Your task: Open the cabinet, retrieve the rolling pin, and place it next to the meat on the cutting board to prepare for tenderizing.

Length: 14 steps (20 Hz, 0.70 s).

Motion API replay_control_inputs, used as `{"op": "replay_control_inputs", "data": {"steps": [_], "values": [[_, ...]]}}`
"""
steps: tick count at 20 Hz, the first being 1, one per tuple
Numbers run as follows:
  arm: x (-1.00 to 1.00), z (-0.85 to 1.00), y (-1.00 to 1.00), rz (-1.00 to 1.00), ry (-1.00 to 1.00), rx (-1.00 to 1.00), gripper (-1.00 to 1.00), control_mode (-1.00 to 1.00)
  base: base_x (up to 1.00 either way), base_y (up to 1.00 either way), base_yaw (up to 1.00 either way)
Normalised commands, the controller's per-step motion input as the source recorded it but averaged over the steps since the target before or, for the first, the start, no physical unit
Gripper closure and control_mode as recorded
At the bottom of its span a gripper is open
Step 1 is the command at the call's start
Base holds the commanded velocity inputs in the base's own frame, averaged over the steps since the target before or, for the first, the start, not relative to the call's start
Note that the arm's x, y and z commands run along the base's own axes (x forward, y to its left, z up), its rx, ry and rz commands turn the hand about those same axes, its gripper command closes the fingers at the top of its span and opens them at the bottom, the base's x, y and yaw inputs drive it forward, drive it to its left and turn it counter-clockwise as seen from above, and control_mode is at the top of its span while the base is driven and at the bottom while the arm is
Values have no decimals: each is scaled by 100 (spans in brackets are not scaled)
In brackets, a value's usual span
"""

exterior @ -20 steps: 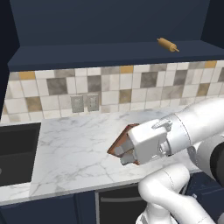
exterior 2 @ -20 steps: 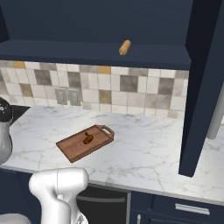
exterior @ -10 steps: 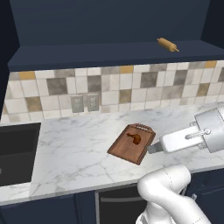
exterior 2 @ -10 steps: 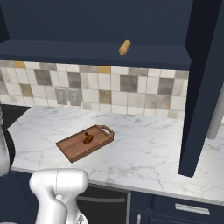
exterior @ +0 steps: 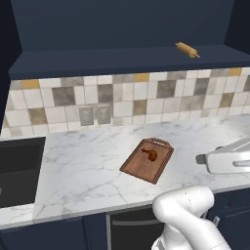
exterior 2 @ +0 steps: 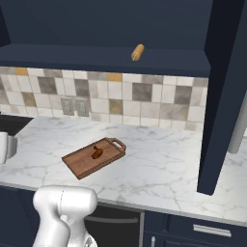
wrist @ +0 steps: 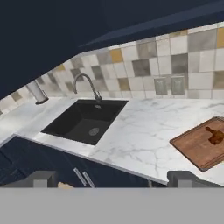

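The cabinet stands open, its navy door (exterior 2: 224, 96) swung out at the right. On the cabinet's shelf lies the rolling pin (exterior: 187, 49) (exterior 2: 138, 52). Below it, the cutting board (exterior: 139, 168) (exterior 2: 77, 164) (wrist: 192, 146) rests askew on the marble counter, with the meat (exterior: 151, 154) (exterior 2: 97, 153) (wrist: 215, 135) on it near the handle end. My gripper (wrist: 114, 180) is open and empty, its fingertips (wrist: 41, 178) wide apart. It hangs off the counter's front edge, level with the board and far below the rolling pin. The white hand (exterior: 227, 160) reaches in from the right.
A black sink (wrist: 85, 120) (exterior: 17, 166) with a curved faucet (wrist: 87, 85) is set in the counter left of the board. Two outlets (exterior: 94, 115) sit in the tiled backsplash. The open door's silver handle (exterior 2: 239, 130) juts out over the counter's right end.
The hand has swung right and away from in front of the cutting board, which now shows in full in the left base view. The jaws have stayed open.
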Motion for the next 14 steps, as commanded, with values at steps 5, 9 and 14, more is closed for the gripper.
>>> {"op": "replay_control_inputs", "data": {"steps": [5, 9, 14], "values": [[19, 38, -53, -25, -6, 0, -100, -100, 0, 0, 0], [25, 35, -52, -21, -5, 0, -100, -100, 0, 0, 0], [20, 25, -49, -17, -9, -4, -100, -100, 0, 0, 0]]}}
